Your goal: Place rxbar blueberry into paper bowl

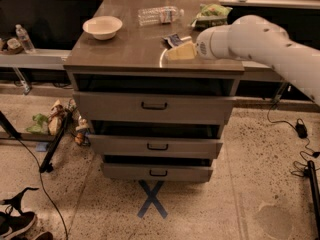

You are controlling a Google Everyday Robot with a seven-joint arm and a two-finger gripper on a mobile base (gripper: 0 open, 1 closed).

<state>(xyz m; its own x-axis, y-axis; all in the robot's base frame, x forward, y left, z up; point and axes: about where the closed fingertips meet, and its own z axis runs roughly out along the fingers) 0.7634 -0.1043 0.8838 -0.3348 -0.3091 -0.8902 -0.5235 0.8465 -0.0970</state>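
Rxbar blueberry (173, 39): lying on the cabinet top (120, 51), right of centre in the frame, showing as a small dark wrapper with light marks. Its lower right part is being covered by the gripper, so its full outline is not showing.
Gripper (181, 51): sitting low over the front right part of the cabinet top, its yellowish tip pointing toward the left of the frame, just below the bar. Whether it is touching the bar is hard to make out.
Gripper state: reading as 1 pale wedge, so open or closed is something I cannot tell.
Arm (260, 39): reaching in from the right edge of the frame, white and rounded, its far end being cut off there.
Paper bowl (102, 33): standing upright at the upper left of the cabinet top, well apart from the bar and the gripper.
Clear bottle (157, 15): lying on its side at the back of the top, above the bar.
Green bag (212, 15): sitting at the upper right of the top, its lower edge partly hidden by the arm.
Drawers (154, 105): 3 showing below the top, each standing slightly pulled out.
Blue X (151, 205): showing on the floor below the lowest drawer.
Shoes (15, 224): being cut off at the lower left corner.
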